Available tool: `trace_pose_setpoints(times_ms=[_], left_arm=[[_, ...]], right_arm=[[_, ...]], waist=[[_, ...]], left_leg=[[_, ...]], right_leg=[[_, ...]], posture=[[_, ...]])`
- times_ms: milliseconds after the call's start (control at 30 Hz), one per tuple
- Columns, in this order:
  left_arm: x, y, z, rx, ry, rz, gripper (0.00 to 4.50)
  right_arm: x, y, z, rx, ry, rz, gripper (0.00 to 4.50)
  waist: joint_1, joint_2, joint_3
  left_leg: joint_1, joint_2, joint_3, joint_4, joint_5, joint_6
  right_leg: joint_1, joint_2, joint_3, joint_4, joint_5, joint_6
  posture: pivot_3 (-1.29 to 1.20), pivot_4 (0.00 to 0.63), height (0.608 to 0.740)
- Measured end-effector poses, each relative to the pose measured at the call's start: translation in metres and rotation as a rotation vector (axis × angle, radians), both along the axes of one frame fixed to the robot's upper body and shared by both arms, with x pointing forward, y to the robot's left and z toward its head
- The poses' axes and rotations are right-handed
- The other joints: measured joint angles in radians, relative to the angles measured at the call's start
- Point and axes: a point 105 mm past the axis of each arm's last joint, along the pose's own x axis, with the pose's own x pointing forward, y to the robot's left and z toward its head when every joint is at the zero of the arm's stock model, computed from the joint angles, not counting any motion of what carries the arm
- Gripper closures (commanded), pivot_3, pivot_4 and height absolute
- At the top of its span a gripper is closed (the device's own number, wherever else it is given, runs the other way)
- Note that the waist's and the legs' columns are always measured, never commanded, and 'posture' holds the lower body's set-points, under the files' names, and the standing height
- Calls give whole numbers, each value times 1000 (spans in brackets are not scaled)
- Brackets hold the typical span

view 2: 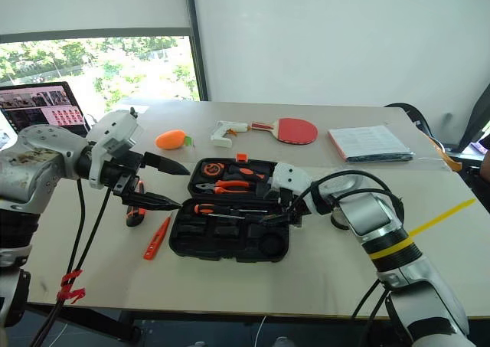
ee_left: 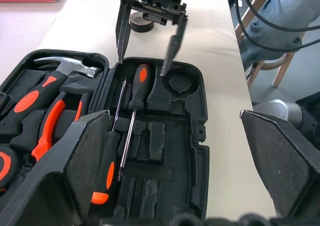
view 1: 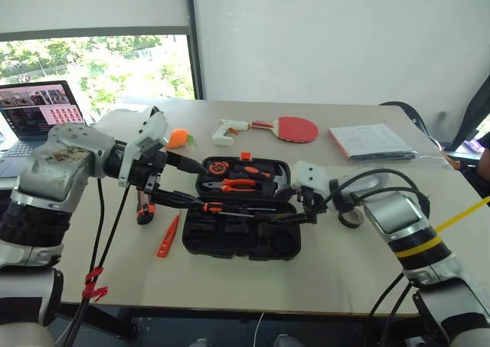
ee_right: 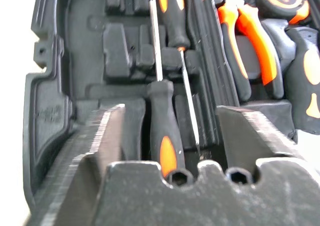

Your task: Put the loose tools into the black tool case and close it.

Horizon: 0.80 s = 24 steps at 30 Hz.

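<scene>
so the flat black plastic tool case lies open near the middle of the pale counter, lid half away from the robot and already carrying a hammer, orange-handled pliers and a round tape measure in its moulded slots. the near half holds two black-and-orange-handled screwdrivers lying side by side along the hinge, handles at opposite ends.

the right tool sits low over the right end of the case, its two black fingers standing apart on either side of the nearer screwdriver's handle and not clamped on it; judging by that, the screwdriver is about to be gripped. the left tool hangs above the case's left edge with its fingers spread wide and nothing between them, probably parked clear so the other arm can work.

loose pieces are on the counter left of the case: a black-and-orange utility knife and a slim orange-red tool just beside it. a dark round disc lies right of the case, partly behind the right arm.

further back are a white glue gun, a red table-tennis paddle, a small orange fruit-like object, a stack of papers and a laptop. both arms now reach across the case, so the lid cannot swing shut until they withdraw.
</scene>
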Motion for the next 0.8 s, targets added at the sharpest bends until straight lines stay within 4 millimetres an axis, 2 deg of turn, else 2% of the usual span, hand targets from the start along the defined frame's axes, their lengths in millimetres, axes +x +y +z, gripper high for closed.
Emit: trace_pose_setpoints(times_ms=[133, 167, 233, 800], left_arm=[[0, -2, -1, -6, 1, -7, 0], [0, -2, 0, -6, 1, -7, 0], [0, -2, 0, -6, 1, -7, 0], [2, -4, 3, -11, -12, -4, 0]], right_arm=[[2, 7, -2, 15, -9, -10, 3533], [2, 7, -3, 18, -8, -15, 4017], [3, 8, -7, 22, 0, -21, 4403], [8, 14, -35, -5, 68, -59, 4403]], waist=[[0, 0, 0], [0, 0, 0], [0, 0, 0], [-2, 0, 0]], left_leg=[[0, 0, 0, 0, 0, 0], [0, 0, 0, 0, 0, 0], [0, 0, 0, 0, 0, 0], [0, 0, 0, 0, 0, 0]], right_leg=[[0, 0, 0, 0, 0, 0], [0, 0, 0, 0, 0, 0], [0, 0, 0, 0, 0, 0], [0, 0, 0, 0, 0, 0]], posture=[[0, 150, 740], [0, 150, 740], [0, 150, 740], [0, 150, 740]])
